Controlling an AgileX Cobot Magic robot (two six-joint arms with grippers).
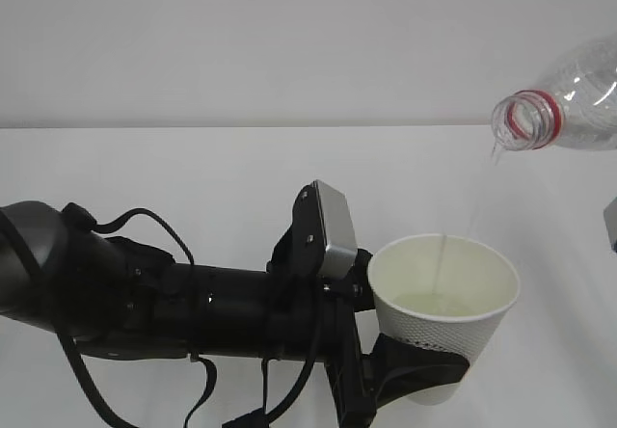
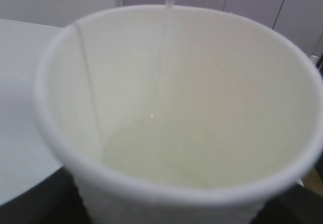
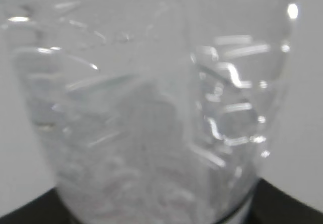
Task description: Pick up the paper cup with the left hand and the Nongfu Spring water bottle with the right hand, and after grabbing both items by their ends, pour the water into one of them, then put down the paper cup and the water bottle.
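The left arm [image 1: 145, 303] reaches in low over the white surface [image 1: 193, 187], and its gripper [image 1: 424, 370] is clasped around the lower part of the paper cup [image 1: 443, 303], keeping the cup upright with its mouth open to catch the pour. Above and to the right of the cup, the bottle [image 1: 569, 100] is tipped mouth-down so a thin stream of water [image 1: 442, 264] falls into the cup. The right gripper itself is barely seen; its wrist camera shows the ribbed bottle [image 3: 151, 108] filling the view, evidently held at its base. Both the exterior camera and the left wrist camera show the shallow pool inside the cup [image 2: 176, 133].
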